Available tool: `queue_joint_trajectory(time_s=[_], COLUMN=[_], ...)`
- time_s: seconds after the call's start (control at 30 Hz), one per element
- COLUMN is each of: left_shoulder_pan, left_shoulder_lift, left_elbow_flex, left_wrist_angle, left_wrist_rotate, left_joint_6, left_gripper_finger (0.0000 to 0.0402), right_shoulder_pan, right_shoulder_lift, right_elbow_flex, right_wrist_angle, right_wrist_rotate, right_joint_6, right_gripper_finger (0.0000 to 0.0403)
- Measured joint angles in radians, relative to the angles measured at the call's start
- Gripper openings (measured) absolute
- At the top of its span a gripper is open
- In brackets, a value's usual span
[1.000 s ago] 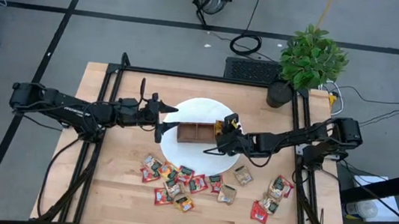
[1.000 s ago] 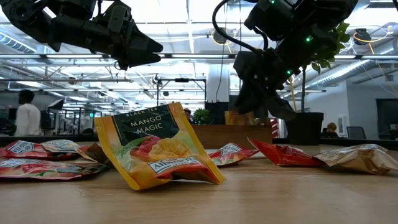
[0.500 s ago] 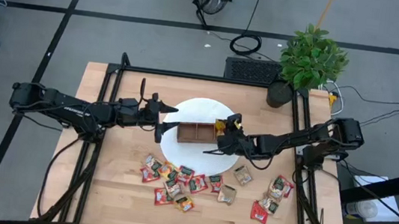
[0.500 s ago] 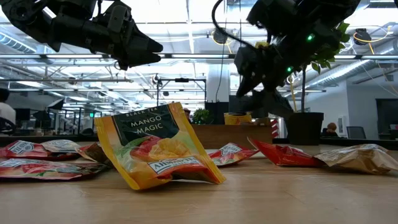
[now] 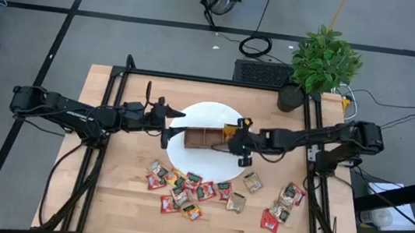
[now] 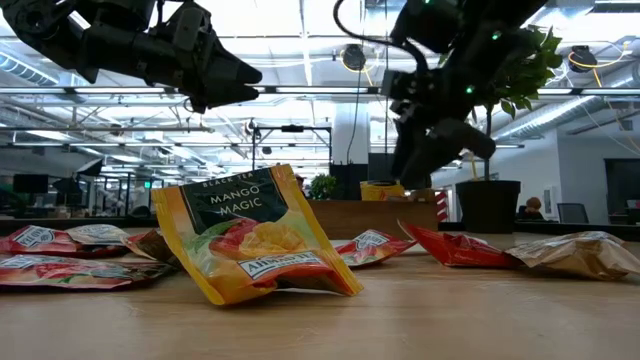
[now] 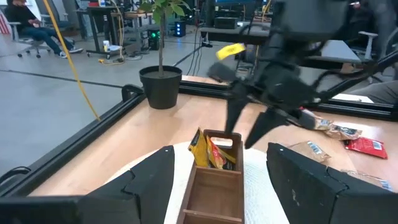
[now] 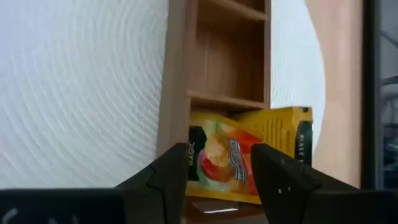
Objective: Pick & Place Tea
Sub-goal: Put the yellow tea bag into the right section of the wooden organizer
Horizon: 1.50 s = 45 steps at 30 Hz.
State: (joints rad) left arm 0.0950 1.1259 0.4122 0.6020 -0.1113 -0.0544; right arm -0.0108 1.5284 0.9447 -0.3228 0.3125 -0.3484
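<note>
The brown three-compartment tray lies on a white round mat. Yellow tea sachets stand in its right end compartment, leaning on its walls. My right gripper hovers open just above that compartment, touching nothing. My left gripper waits open at the tray's left end. Loose red, tan and yellow sachets lie flat on the wood near the table's near edge. In the low view one yellow Mango Magic sachet stands tilted on its lower edge.
More sachets lie to the right of the pile and near the right frame rail. A potted plant stands at the far right corner. Black frame rails border the table. Bare wood shows left of the mat.
My right gripper has turned and shifted slightly above the tray's right compartment. The yellow sachets stay in the compartment. My left arm has kept still.
</note>
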Motion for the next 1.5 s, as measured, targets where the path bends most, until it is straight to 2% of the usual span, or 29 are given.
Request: queue_joint_trajectory(time_s=[0.2,0.43,0.63,0.9,1.1,1.27,1.4,1.5], left_shoulder_pan=[0.0,0.0,0.0,0.0,0.0,0.0,0.0,0.0], left_shoulder_lift=[0.0,0.0,0.0,0.0,0.0,0.0,0.0,0.0], left_elbow_flex=[0.0,0.0,0.0,0.0,0.0,0.0,0.0,0.0], left_wrist_angle=[0.0,0.0,0.0,0.0,0.0,0.0,0.0,0.0], left_wrist_rotate=[0.01,0.01,0.01,0.01,0.009,0.009,0.009,0.009], left_joint_6=[0.004,0.007,0.007,0.007,0.007,0.006,0.006,0.006], left_gripper_finger=[0.0253,0.0253,0.0253,0.0253,0.0253,0.0253,0.0253,0.0253], right_shoulder_pan=[-0.098,-0.146,-0.153,-0.151,-0.152,-0.152,-0.145,-0.126], right_shoulder_lift=[0.007,0.007,0.008,0.092,0.098,0.098,0.083,0.064], right_elbow_flex=[0.0,0.0,0.0,0.001,0.0,0.0,0.0,0.0], right_wrist_angle=[-0.009,-0.009,-0.007,0.012,0.011,0.011,0.004,0.008], right_wrist_rotate=[-0.055,-0.157,-0.161,-0.16,-0.153,-0.152,-0.141,-0.09], right_joint_6=[-0.02,-0.031,-0.038,-0.064,-0.067,-0.067,-0.066,-0.086], right_gripper_finger=[0.0158,0.0157,0.0157,0.0157,0.0154,0.0116,0.006,0.0016])
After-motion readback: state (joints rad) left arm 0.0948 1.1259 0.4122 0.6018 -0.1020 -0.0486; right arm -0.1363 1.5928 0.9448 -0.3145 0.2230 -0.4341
